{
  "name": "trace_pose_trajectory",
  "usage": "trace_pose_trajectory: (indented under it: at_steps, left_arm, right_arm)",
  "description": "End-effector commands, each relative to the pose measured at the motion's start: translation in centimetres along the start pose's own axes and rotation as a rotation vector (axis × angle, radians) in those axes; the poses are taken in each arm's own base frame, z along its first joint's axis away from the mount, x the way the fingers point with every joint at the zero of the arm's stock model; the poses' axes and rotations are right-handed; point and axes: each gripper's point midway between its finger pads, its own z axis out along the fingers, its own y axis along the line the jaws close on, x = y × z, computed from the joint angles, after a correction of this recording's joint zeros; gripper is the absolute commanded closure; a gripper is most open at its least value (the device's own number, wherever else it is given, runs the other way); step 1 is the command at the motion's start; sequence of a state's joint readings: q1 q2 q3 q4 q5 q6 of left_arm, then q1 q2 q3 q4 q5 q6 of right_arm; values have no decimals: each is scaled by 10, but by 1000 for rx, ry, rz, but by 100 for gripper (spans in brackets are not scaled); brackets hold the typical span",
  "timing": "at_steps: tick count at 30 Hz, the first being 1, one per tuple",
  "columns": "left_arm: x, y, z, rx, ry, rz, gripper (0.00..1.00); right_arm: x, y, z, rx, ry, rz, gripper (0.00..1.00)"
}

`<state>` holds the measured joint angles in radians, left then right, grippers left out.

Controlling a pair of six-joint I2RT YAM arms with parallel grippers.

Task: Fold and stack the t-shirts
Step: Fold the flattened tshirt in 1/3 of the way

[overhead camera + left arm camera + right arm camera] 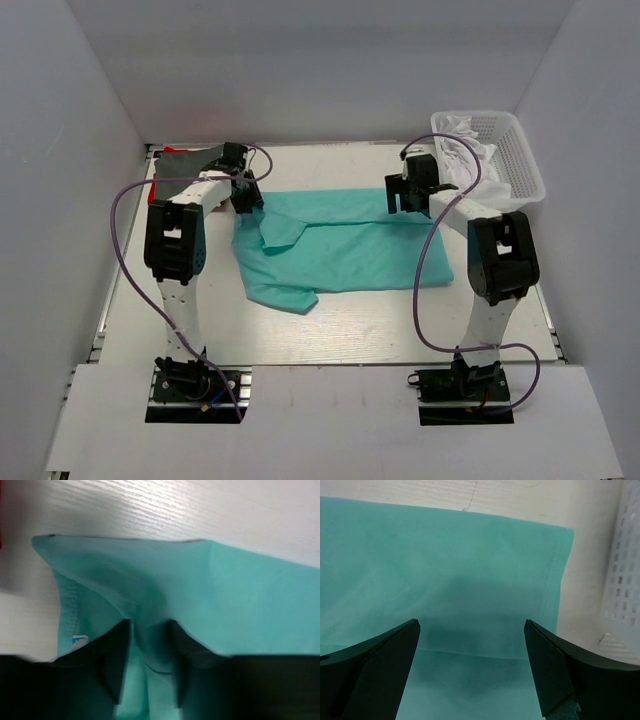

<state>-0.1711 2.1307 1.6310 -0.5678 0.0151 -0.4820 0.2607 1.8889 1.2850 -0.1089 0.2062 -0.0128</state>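
The mint-teal t-shirt (pixel 345 245) lies spread across the middle of the table, with a fold raised at its left side. My left gripper (pixel 248 200) is at the shirt's far left corner. In the left wrist view it (pixel 150 647) is closing on a ridge of the teal cloth (pixel 210 595). My right gripper (pixel 400 200) hovers over the shirt's far right part. In the right wrist view it (pixel 472 627) is open and empty above the flat teal cloth (pixel 460 565). The dark grey t-shirt (pixel 190 158) lies at the back left, with a sliver of the red t-shirt (pixel 153 152) beside it.
A white lattice basket (pixel 520 150) with white cloth in it stands at the back right, close to my right arm; its wall shows in the right wrist view (pixel 627 580). White walls enclose the table on three sides.
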Motion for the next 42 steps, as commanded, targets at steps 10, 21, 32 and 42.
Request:
trace_pose_trajectory:
  at_steps: [10,21,32,42]
  left_arm:
    - [-47,23,-29,-112,-100,-18,73]
    - [-24,64,-34,-216,-37,-70,69]
    - [-25,75,-31,-185,9,-76,97]
    - [-58,43,-85,-113,-104,0,60]
  right_arm:
    - [1,0,31,-16,55,168,12]
    - [24,0,43,-11,148,200,29]
    - [23,-9,40,9,143,212,32]
    - [-42,-20,0,17,-21,160,10]
